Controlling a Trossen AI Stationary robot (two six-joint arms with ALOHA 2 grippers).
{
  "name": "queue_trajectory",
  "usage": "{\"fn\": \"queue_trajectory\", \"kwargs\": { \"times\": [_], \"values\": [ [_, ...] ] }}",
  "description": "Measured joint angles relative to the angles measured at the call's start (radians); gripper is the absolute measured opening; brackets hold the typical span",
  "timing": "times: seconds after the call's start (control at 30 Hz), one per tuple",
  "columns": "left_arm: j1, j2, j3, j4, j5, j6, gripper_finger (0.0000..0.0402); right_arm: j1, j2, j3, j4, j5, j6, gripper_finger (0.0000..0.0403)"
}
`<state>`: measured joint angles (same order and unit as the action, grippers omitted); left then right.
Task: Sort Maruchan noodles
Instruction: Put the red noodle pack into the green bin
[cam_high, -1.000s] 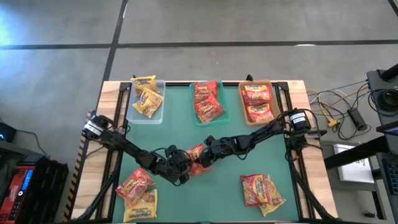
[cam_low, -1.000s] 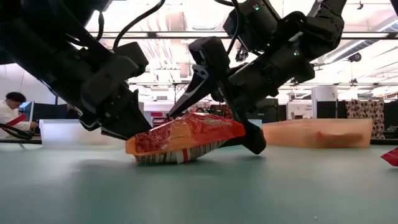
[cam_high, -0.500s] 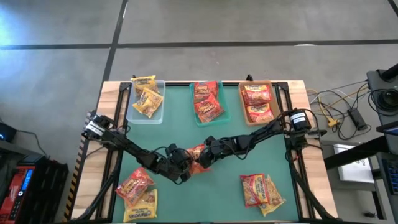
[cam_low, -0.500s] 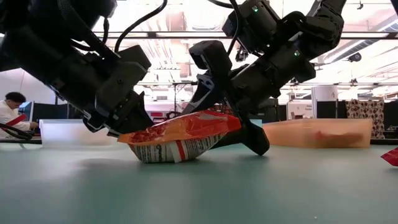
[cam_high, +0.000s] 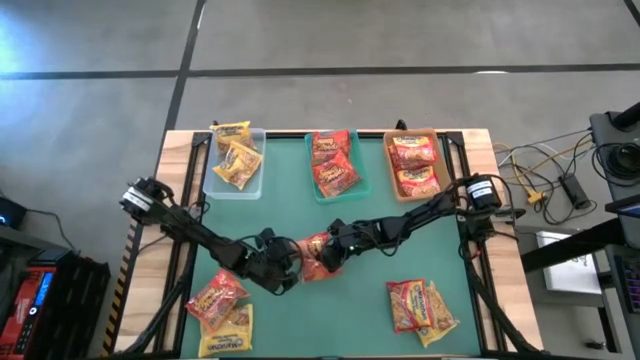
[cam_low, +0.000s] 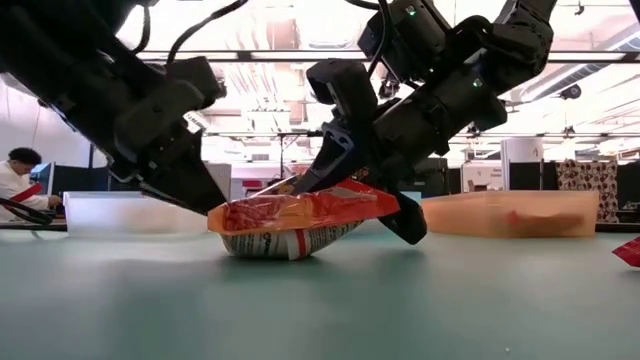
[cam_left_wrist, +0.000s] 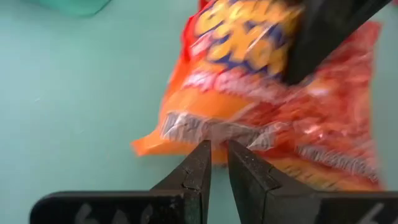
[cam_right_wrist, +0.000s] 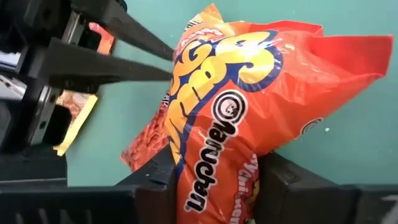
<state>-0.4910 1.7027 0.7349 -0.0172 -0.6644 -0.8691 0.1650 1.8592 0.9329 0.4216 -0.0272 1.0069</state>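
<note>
An orange-red Maruchan packet lies crumpled at the middle of the green table, its underside on the table. My right gripper comes in from the table's right and is shut on it. My left gripper comes from the table's left. Its fingers are shut to a narrow slit, with the tips at the packet's crimped left end. My left gripper's fingertips meet the packet's crimped left end, slanting down from the table's left. I cannot tell whether the edge lies between them. My right gripper pinches the packet's right half between its two fingers, which lie across it. The fingers slant down from the table's right. The packet's right end is raised and its left part stays on the table.
At the far edge stand a clear tray with yellow packets, a teal tray with red packets and a tan tray with red packets. Loose packets lie near left and near right. A person sits beyond the table.
My left gripper first closed in over the packet's left end, then drew back toward the table's left and rose a little, so its tips are now at the crimped edge. The packet stayed on the table as my right gripper closed on it, and its left end shifted slightly.
</note>
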Motion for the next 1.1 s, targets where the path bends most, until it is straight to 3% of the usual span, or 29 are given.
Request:
{"fn": "queue_trajectory", "kwargs": {
  "times": [0.3, 0.7, 0.8, 0.9, 1.0, 1.1],
  "values": [
    [0.000, -0.032, -0.001, -0.189, -0.008, -0.088, 0.0037, -0.016, -0.043, -0.002, -0.011, -0.054, -0.083, 0.0077],
    [0.000, -0.039, -0.001, -0.211, -0.035, -0.091, 0.0037, -0.143, -0.241, -0.002, -0.115, -0.054, -0.342, 0.0065],
    [0.002, -0.039, -0.004, -0.211, -0.035, -0.091, 0.0038, -0.211, -0.327, 0.010, -0.202, 0.000, -0.505, 0.0065],
    [0.002, -0.039, -0.005, -0.210, -0.056, -0.094, 0.0038, -0.273, -0.394, 0.038, -0.331, 0.142, -0.700, 0.0065],
    [0.002, -0.039, -0.005, -0.210, -0.081, -0.107, 0.0038, -0.329, -0.430, 0.057, -0.439, 0.277, -0.898, 0.0065],
    [0.003, -0.039, -0.006, -0.209, -0.088, -0.109, 0.0038, -0.373, -0.433, 0.058, -0.481, 0.343, -1.037, 0.0065]
  ]
}}
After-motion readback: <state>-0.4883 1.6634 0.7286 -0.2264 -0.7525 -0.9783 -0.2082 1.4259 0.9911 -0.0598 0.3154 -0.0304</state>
